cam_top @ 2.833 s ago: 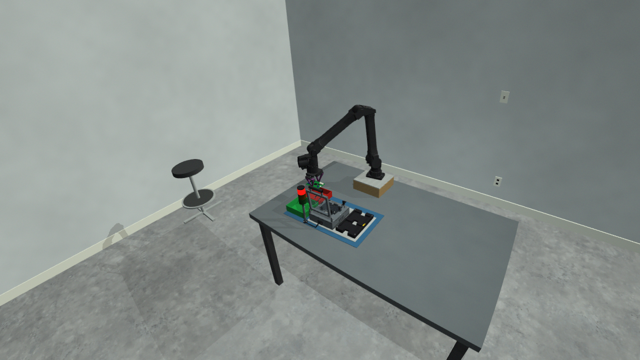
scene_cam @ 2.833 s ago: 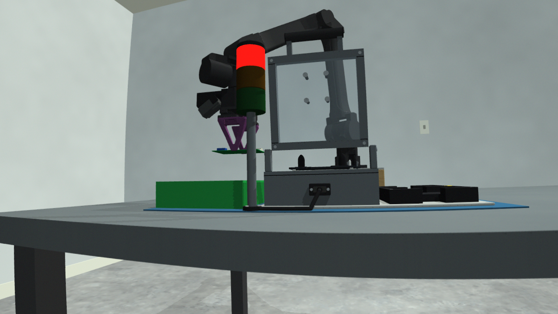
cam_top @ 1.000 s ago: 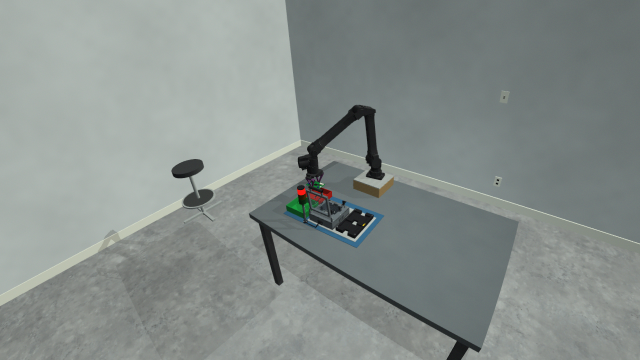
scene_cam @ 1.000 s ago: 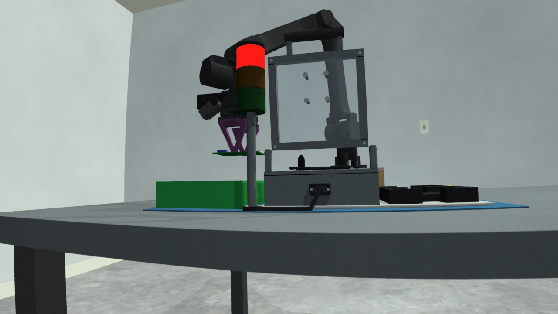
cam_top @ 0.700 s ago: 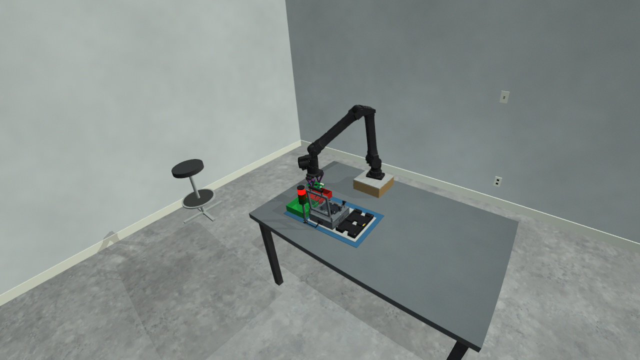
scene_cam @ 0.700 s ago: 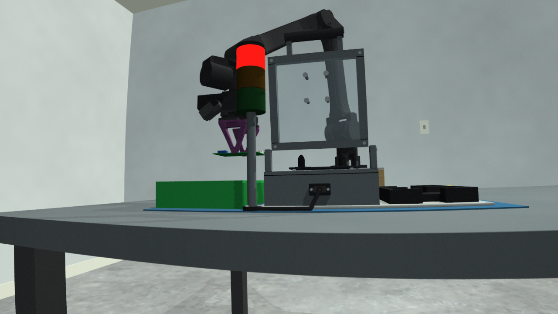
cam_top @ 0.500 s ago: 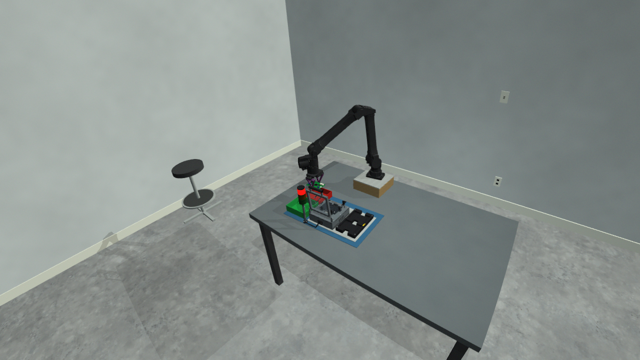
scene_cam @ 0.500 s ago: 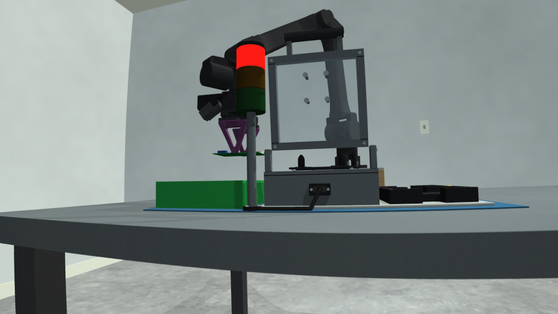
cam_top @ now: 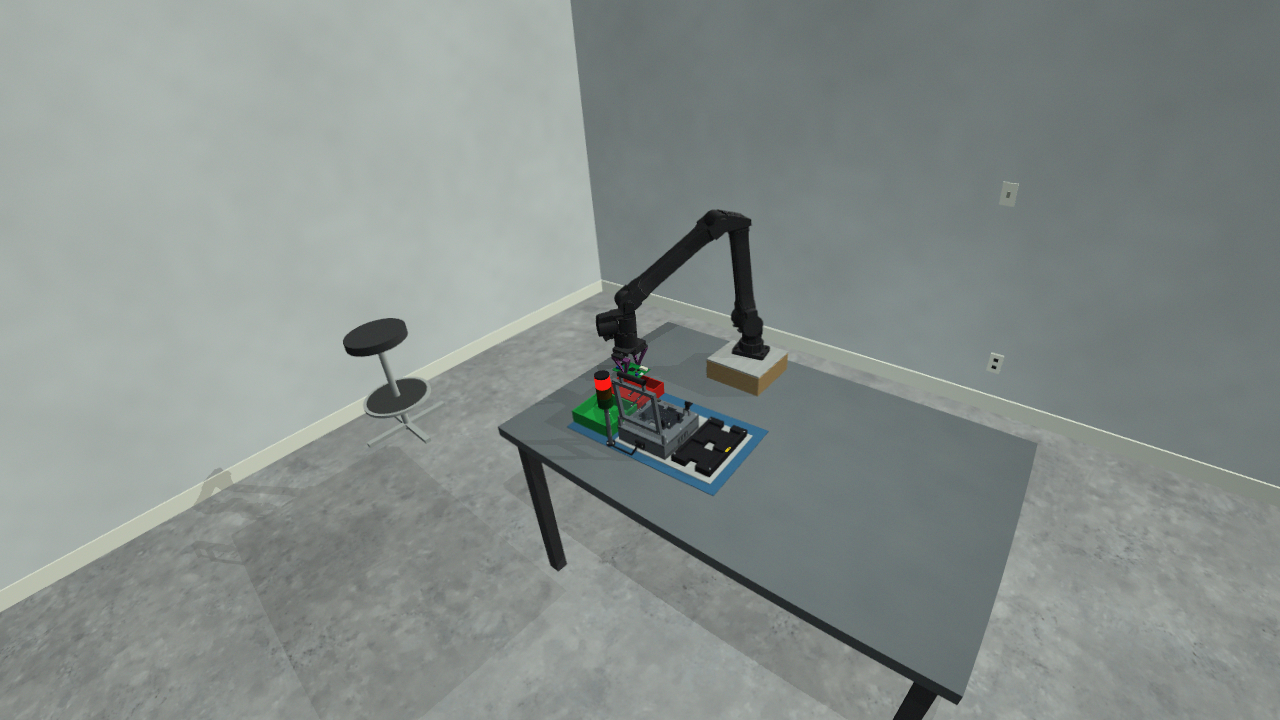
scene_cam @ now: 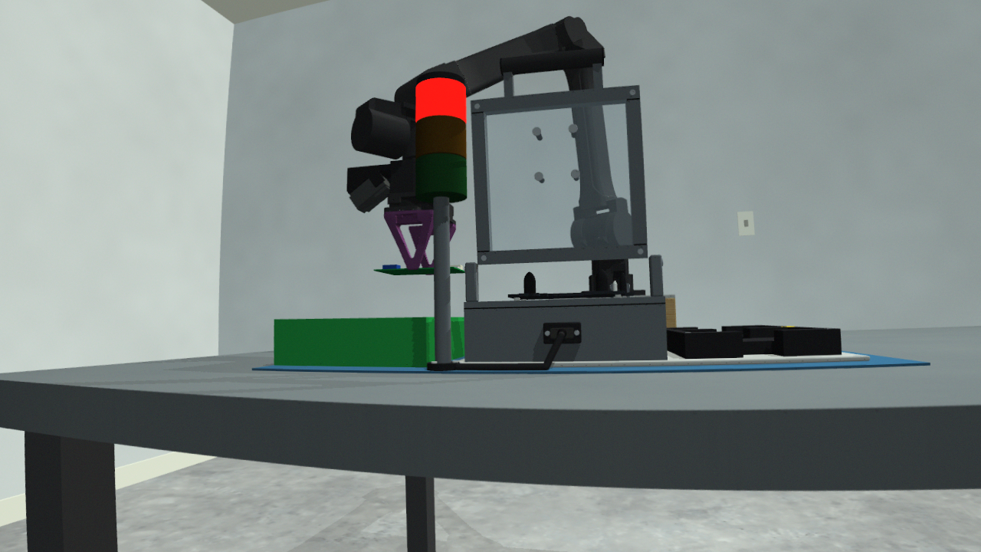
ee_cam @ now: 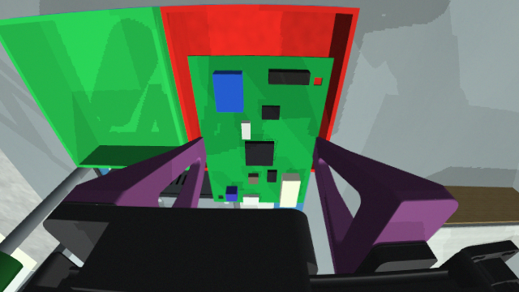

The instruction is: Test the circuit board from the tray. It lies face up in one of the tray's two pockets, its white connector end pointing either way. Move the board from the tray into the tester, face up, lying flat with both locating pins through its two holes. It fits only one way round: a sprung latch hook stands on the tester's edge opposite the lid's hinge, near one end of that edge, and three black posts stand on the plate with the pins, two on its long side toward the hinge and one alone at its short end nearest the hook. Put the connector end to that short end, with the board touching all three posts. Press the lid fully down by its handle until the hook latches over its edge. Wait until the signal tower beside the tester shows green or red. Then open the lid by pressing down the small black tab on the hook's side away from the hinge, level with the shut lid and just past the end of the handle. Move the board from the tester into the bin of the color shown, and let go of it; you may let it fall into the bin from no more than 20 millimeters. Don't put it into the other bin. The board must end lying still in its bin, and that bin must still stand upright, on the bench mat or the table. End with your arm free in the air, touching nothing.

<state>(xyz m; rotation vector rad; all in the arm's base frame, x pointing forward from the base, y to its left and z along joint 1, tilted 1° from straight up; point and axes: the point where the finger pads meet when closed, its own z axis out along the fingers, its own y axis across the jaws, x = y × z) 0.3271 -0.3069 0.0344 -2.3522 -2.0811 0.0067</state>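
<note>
My gripper [ee_cam: 259,144] [scene_cam: 417,259] [cam_top: 634,363] is shut on the green circuit board [ee_cam: 259,122] [scene_cam: 392,270]. It holds the board by its long edges, flat and face up, with the white connector end toward the wrist. The board hangs in the air above the red bin [ee_cam: 251,28] [cam_top: 654,386]. The green bin [ee_cam: 93,81] [scene_cam: 342,341] [cam_top: 588,414] stands beside the red one. The signal tower [scene_cam: 440,99] [cam_top: 603,383] shows red. The tester [scene_cam: 562,329] [cam_top: 655,435] stands with its lid [scene_cam: 634,171] raised upright and its plate bare.
The black tray [scene_cam: 754,340] [cam_top: 711,443] lies on the blue mat [cam_top: 750,445] past the tester. The tower's pole [scene_cam: 442,288] [ee_cam: 40,211] stands close to the gripper. The arm's base sits on a wooden block [cam_top: 747,368].
</note>
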